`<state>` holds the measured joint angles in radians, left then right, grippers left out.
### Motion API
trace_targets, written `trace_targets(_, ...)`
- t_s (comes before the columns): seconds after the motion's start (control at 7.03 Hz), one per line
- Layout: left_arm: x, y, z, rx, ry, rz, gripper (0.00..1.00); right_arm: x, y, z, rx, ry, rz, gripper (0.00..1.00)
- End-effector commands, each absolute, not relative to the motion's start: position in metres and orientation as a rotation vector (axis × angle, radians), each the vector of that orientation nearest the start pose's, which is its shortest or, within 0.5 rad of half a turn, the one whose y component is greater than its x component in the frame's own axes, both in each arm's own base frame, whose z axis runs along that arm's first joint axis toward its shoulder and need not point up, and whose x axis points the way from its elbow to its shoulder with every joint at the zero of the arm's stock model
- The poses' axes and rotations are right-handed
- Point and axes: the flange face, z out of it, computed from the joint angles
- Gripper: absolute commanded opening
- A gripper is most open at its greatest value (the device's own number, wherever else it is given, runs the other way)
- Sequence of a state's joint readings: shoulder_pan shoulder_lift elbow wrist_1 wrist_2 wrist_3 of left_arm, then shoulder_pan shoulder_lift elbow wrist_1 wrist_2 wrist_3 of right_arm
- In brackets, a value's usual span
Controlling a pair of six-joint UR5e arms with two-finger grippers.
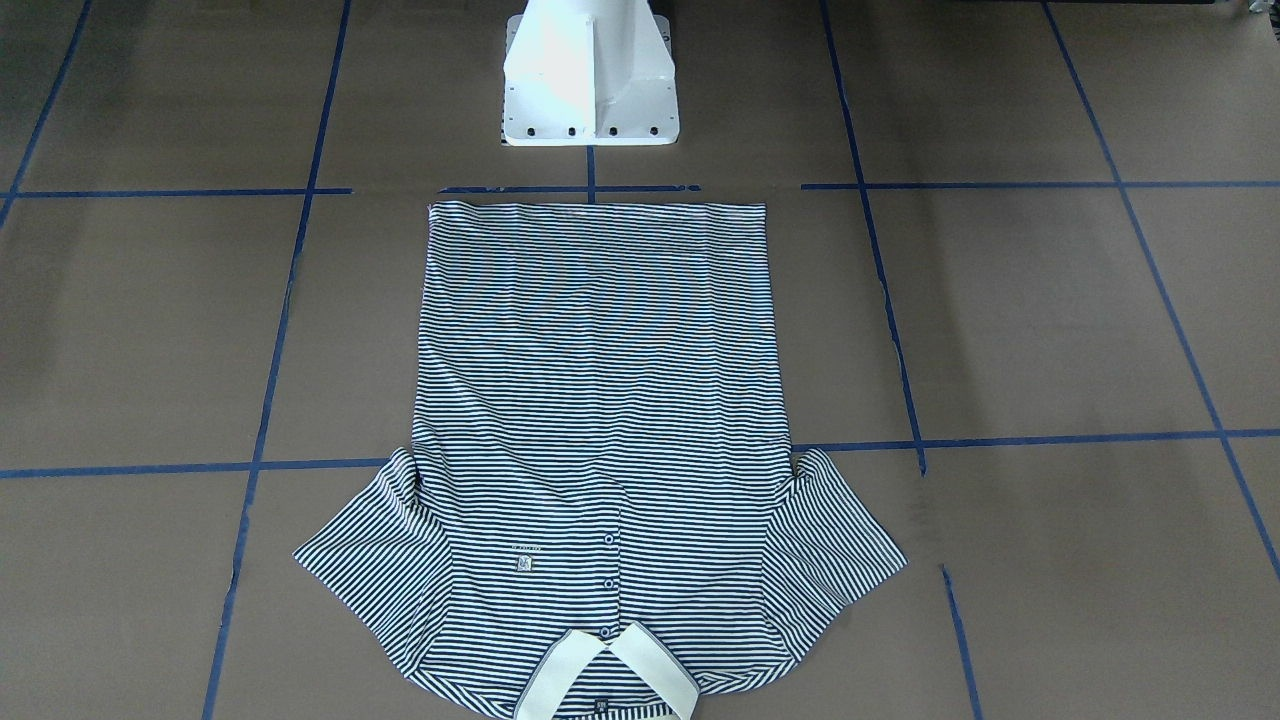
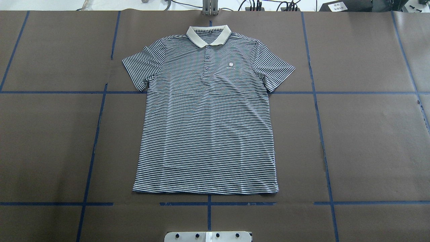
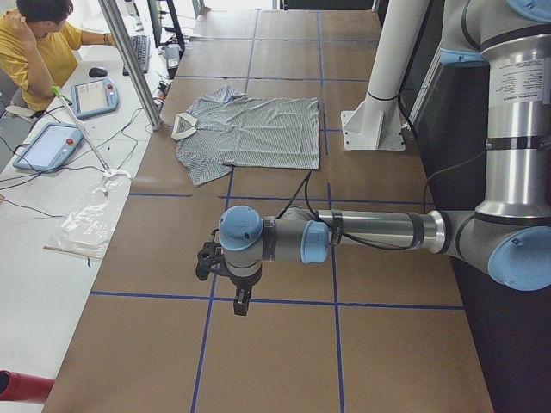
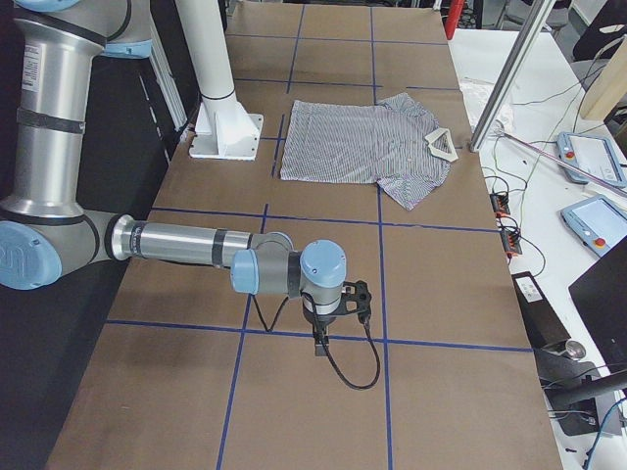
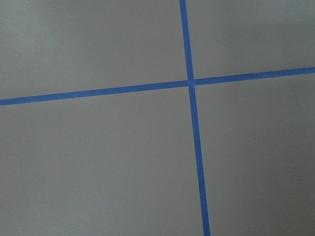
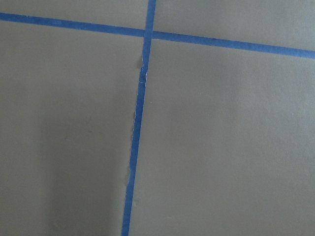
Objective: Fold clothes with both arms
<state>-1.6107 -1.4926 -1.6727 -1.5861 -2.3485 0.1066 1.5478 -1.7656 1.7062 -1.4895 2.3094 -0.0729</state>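
The striped polo shirt (image 2: 208, 127) lies flat and face up on the brown table, sleeves spread, cream collar (image 2: 209, 35) at the far side and hem toward the robot's base. It also shows spread out in the front view as the shirt (image 1: 600, 400), and in the side views as the shirt (image 3: 258, 129) and the shirt (image 4: 353, 142). My left gripper (image 3: 205, 262) hangs over bare table well away from the shirt. My right gripper (image 4: 358, 297) hangs over bare table at the opposite end. Both show only in side views, so I cannot tell whether they are open or shut. Neither touches the shirt.
Blue tape lines (image 2: 208, 203) grid the brown table. The white pedestal base (image 1: 590, 75) stands just behind the hem. A person (image 3: 39, 47) sits at a side bench with teach pendants (image 3: 47, 142). Both wrist views hold only table and tape.
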Motion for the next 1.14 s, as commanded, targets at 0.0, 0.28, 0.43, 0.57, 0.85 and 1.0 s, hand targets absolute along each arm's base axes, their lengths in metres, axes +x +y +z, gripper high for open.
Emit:
trace_targets(0.0,-0.080,-0.460,0.641,0.098,0.773,0.084,1.00,0.056,-0.413,0.671,0.047,-0.742,-0.102,1.00)
trace_targets(0.28,-0.080,-0.459,0.640,0.121,0.765,0.098,1.00,0.056,-0.414,0.670,0.053,-0.740,-0.107,1.00)
trace_targets(0.43,-0.079,-0.464,0.630,0.206,0.764,0.134,1.00,0.051,-0.431,0.651,0.110,-0.743,-0.137,1.00)
trace_targets(0.57,-0.079,-0.472,0.611,0.340,0.751,0.193,1.00,0.051,-0.456,0.626,0.256,-0.727,-0.195,1.00)
trace_targets(0.85,-0.079,-0.504,0.561,0.715,0.700,0.336,1.00,0.049,-0.539,0.605,0.442,-0.702,-0.260,1.00)
trace_targets(1.0,-0.079,-0.518,0.562,0.787,0.698,0.355,1.00,0.050,-0.540,0.625,0.471,-0.702,-0.264,1.00)
